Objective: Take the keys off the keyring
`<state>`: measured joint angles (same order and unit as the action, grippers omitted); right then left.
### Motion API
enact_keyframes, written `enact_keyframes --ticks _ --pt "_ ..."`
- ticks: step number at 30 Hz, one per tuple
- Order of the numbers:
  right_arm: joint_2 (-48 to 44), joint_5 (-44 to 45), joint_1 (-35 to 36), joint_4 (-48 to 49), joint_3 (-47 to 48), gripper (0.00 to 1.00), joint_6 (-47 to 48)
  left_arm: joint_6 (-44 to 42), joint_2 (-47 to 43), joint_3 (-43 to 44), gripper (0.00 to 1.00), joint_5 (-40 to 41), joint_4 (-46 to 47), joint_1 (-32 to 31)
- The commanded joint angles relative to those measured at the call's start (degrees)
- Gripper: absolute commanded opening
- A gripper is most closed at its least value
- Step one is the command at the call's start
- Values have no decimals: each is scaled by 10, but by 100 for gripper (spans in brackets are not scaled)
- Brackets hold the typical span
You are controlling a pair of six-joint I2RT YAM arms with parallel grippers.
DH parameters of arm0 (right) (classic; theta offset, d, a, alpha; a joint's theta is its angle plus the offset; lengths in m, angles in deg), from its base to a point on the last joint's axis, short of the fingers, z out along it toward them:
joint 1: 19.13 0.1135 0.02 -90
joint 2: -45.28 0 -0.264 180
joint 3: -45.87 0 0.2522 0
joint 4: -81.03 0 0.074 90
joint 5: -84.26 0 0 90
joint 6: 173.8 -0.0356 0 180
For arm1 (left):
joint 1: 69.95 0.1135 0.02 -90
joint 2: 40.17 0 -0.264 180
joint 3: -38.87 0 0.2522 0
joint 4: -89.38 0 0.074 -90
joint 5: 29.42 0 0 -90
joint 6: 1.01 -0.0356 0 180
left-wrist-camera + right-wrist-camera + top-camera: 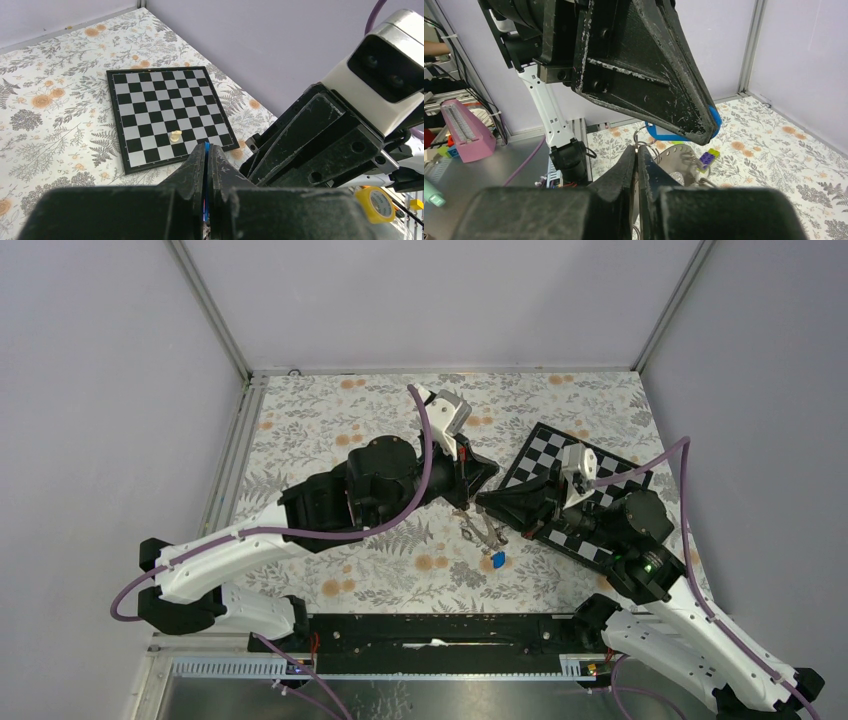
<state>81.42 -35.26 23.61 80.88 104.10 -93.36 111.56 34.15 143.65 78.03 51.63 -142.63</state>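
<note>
Two grippers meet: left gripper (710, 125) clenched on a blue plastic key tag (664, 135), right gripper (636, 150) pressed shut beside the flat grey metal keyring (673, 159) between them, probably to pull apart

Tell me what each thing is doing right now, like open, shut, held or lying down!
left gripper, shut on the blue key tag.
right gripper, fingers shut beside the keys; what they pinch, I cannot tell.
keys, bunched together between the two grippers.
chessboard, lying flat.
chess piece, alone on the chessboard.
</note>
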Motion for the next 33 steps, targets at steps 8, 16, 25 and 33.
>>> enact_keyframes --ticks 8,16,25,33 --pt "-18 27 -1 2 21 0 -36 -5 -21 12 0 12 47 1" --pt "-16 28 -2 -59 67 0 -34 -4 -40 -13 1 13 56 1" --pt "-22 28 -2 -102 96 0 -25 -4 -80 -54 3 15 89 1" --pt "-29 32 -2 -159 113 0 0 -1 -97 -67 4 13 96 1"
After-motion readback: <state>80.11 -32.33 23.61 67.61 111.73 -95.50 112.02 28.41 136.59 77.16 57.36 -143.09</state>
